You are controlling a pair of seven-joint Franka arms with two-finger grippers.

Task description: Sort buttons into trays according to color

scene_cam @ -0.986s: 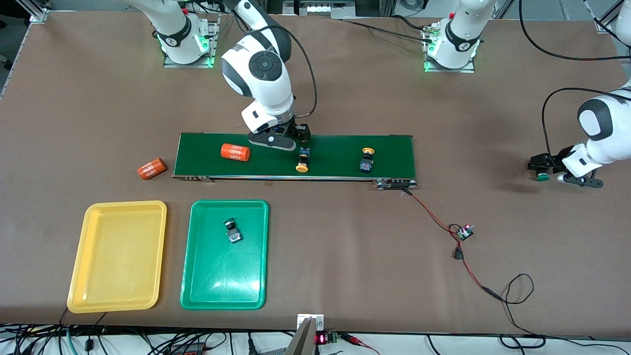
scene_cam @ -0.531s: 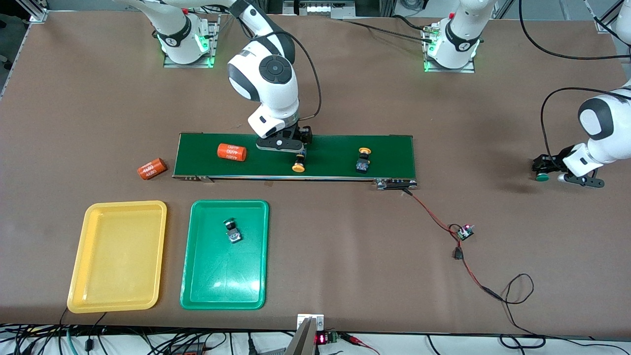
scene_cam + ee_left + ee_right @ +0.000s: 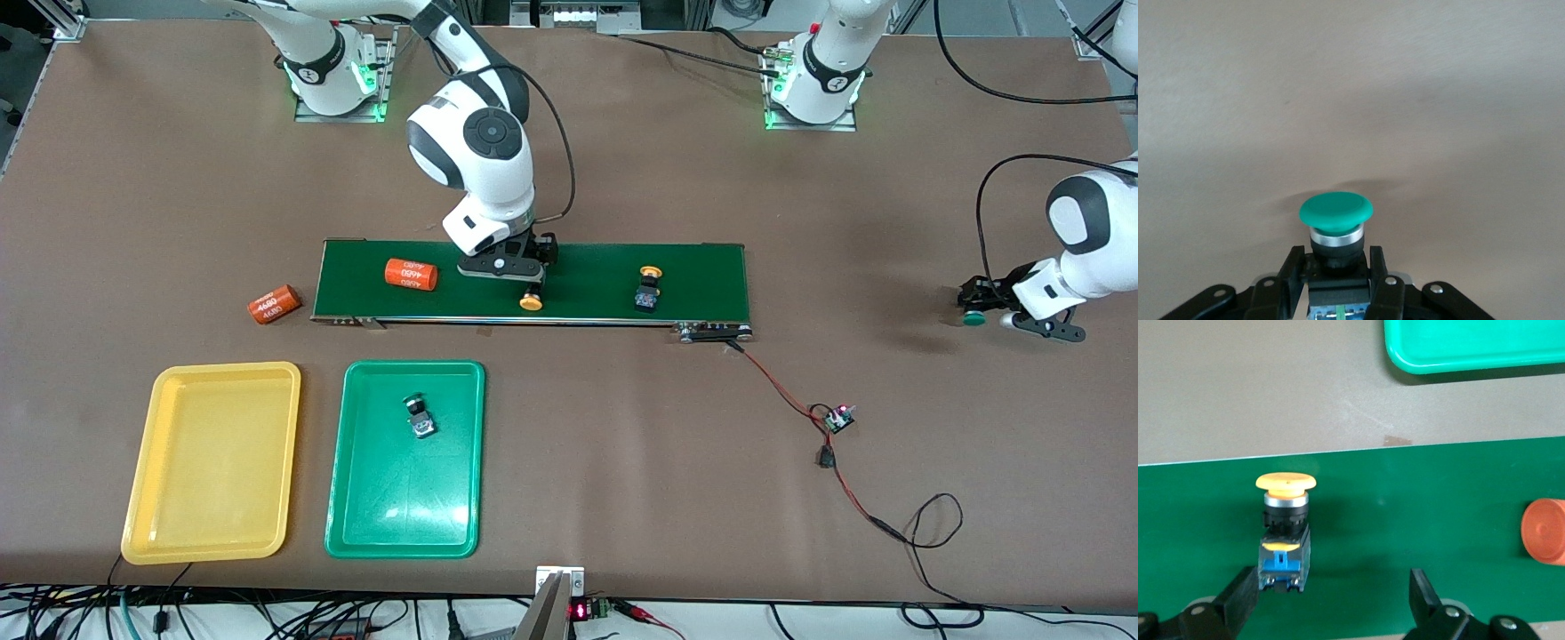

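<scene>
We see a brown worktop [image 3: 622,462] with a green belt [image 3: 702,267] across its middle. Two orange cylinders [image 3: 411,274] lie at the right arm's end — one on the belt, one [image 3: 271,304] beside it. The right tool [image 3: 524,283] gapes wide over a yellow button [image 3: 532,300]; another yellow button [image 3: 648,289] sits farther along the belt. The left tool [image 3: 976,307] is clamped on a green button [image 3: 1335,220] over bare worktop. The green tray [image 3: 356,524] holds a green-capped button [image 3: 418,416] — the yellow tray [image 3: 213,462] lies beside it.

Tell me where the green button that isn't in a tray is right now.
The green button is clamped in the left gripper, over bare table at the left arm's end, past the end of the conveyor belt.
</scene>
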